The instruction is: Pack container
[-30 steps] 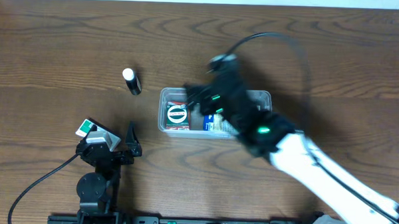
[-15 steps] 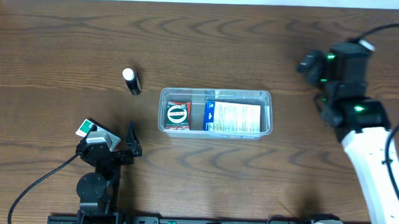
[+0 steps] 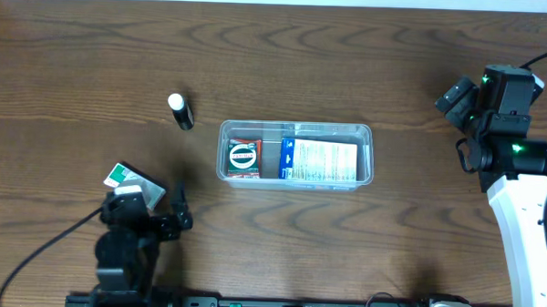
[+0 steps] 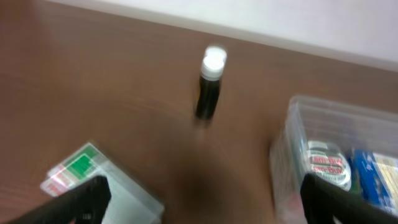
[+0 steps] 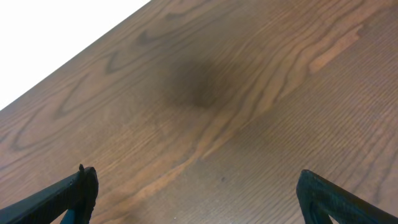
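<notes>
Holding still, away from the container [image 3: 295, 154] at mid-worktop, the right gripper [image 5: 196, 183] hangs released near the right edge. If the left gripper [image 4: 205, 186], also spread and empty, clips the round tube [image 3: 180, 111], it could roll toward the left edge.

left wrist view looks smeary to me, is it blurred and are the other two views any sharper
Left wrist: yes, blurred throughout; the black tube and the container have smeared edges. Overhead: sharp, with crisp wood grain and readable shapes inside the tub. Right wrist: sharp grain on the table, one soft dark shadow patch, top left corner blown out white.
</notes>
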Robot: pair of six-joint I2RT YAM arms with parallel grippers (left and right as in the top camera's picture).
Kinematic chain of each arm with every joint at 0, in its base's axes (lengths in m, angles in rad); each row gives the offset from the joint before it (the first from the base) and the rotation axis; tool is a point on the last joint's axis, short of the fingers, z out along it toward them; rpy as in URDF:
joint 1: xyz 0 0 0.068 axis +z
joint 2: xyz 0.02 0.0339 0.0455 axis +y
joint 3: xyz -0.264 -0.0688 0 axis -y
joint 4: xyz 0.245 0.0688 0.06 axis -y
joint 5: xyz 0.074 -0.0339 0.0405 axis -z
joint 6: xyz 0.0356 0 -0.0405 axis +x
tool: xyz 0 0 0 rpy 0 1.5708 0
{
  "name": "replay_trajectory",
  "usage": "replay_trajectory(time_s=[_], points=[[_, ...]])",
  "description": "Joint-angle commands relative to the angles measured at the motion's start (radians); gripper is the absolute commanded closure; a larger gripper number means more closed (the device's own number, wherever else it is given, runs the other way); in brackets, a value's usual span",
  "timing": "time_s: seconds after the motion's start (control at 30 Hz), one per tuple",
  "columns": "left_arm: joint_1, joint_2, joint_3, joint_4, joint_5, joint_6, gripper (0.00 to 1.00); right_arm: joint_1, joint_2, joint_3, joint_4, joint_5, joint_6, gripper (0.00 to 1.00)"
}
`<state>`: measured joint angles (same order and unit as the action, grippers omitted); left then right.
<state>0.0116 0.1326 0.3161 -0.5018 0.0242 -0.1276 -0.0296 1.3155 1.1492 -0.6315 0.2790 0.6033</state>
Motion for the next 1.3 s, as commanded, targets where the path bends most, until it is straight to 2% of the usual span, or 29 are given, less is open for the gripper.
replay_trajectory(time_s=[0.0, 0.1, 0.2, 0.3, 0.4, 0.47, 0.63, 0.73, 0.8, 0.97, 1.03, 1.1, 1.27], points=[[0.005, 0.131, 0.246, -0.170, -0.087, -0.009, 0.02, -0.012, 0.002, 0.008, -0.002, 0.005, 0.013, 0.01], [0.005, 0.291, 0.445, -0.362, -0.093, -0.036, 0.02, -0.012, 0.002, 0.008, -0.002, 0.005, 0.013, 0.01], [0.005, 0.454, 0.606, -0.460, 0.018, -0.053, 0.02, -0.012, 0.002, 0.008, -0.002, 0.005, 0.013, 0.01], [0.005, 0.587, 0.698, -0.465, 0.206, -0.054, 0.02, -0.012, 0.002, 0.008, -0.002, 0.005, 0.013, 0.01], [0.005, 0.673, 0.713, -0.439, 0.457, -0.054, 0.02, -0.012, 0.002, 0.008, -0.002, 0.005, 0.013, 0.01], [0.005, 0.725, 0.713, -0.426, 0.565, -0.053, 0.02, -0.012, 0.002, 0.008, -0.002, 0.005, 0.013, 0.01], [0.005, 0.839, 0.713, -0.418, 0.646, -0.054, 0.02, -0.012, 0.002, 0.008, -0.002, 0.005, 0.013, 0.01], [0.005, 0.899, 0.713, -0.389, 0.621, -0.054, 0.02, -0.012, 0.002, 0.008, -0.001, 0.005, 0.013, 0.01], [0.005, 0.931, 0.713, -0.368, 0.548, -0.104, 0.02, -0.012, 0.002, 0.008, -0.002, 0.005, 0.013, 0.01], [0.005, 1.014, 0.713, -0.401, 0.122, -0.480, 0.02, -0.012, 0.002, 0.008, -0.002, 0.005, 0.013, 0.01], [0.012, 1.048, 0.713, -0.429, 0.009, -0.640, 0.02, -0.012, 0.002, 0.008, -0.002, 0.005, 0.013, 0.01], [0.032, 1.085, 0.713, -0.428, -0.029, -0.723, 0.02, -0.012, 0.002, 0.008, -0.002, 0.005, 0.013, 0.01], [0.112, 1.181, 0.713, -0.397, -0.043, -0.776, 0.02, -0.012, 0.002, 0.008, -0.002, 0.005, 0.013, 0.01]])
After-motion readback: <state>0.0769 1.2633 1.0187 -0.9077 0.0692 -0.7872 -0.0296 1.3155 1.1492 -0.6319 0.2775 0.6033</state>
